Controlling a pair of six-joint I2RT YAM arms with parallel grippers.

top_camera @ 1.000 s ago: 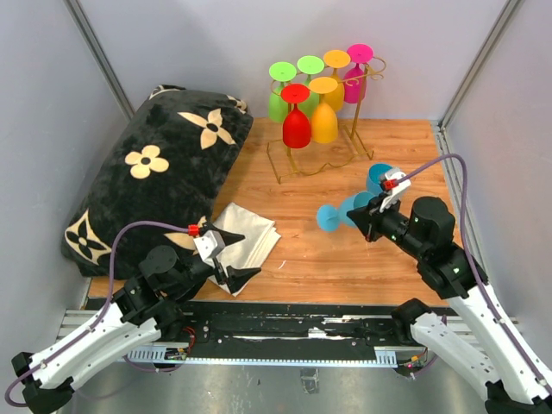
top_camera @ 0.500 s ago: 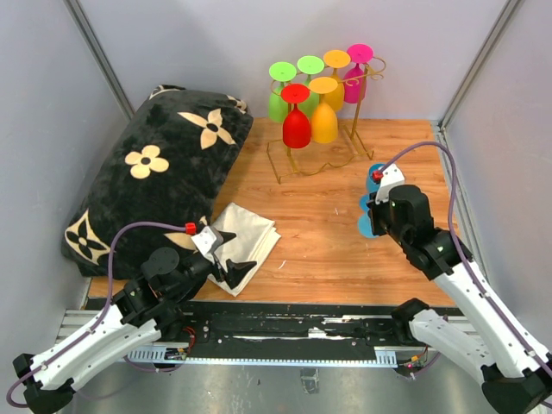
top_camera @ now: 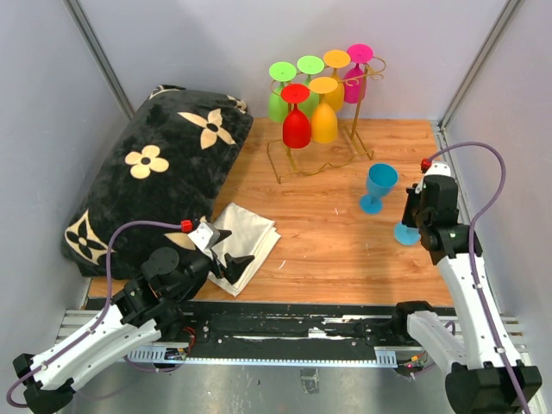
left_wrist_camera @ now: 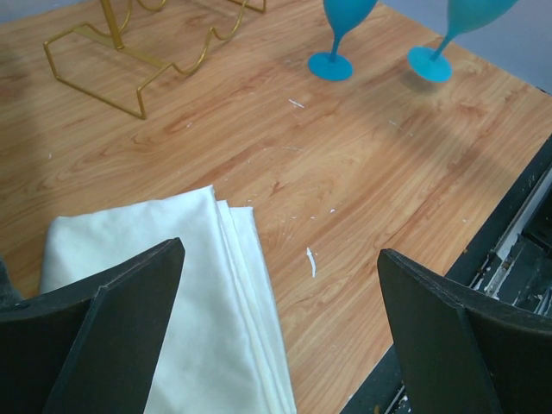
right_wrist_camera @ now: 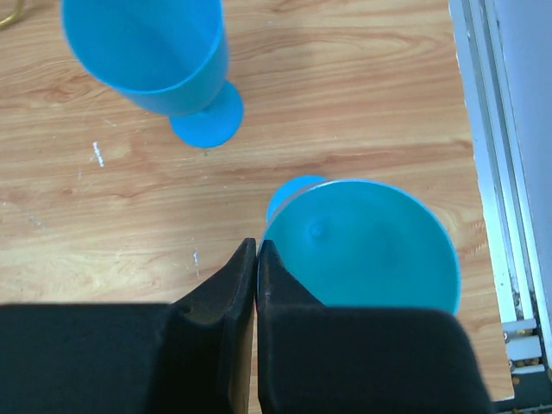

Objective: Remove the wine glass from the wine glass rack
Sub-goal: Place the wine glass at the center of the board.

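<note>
You are working over an orange-brown, wood-grain tabletop, scuffed with small white flecks that show best in the left wrist view. Plain pale grey walls close it in at the back and on both sides, and slim metal struts slant up the corners. A silver rail runs along the right edge. The near edge meets a black slotted mounting bar, above what looks like a brushed grey metal base. The light is soft and even, with faint shadows.

The right arm hides the bowl of the nearer blue wine glass.
</note>
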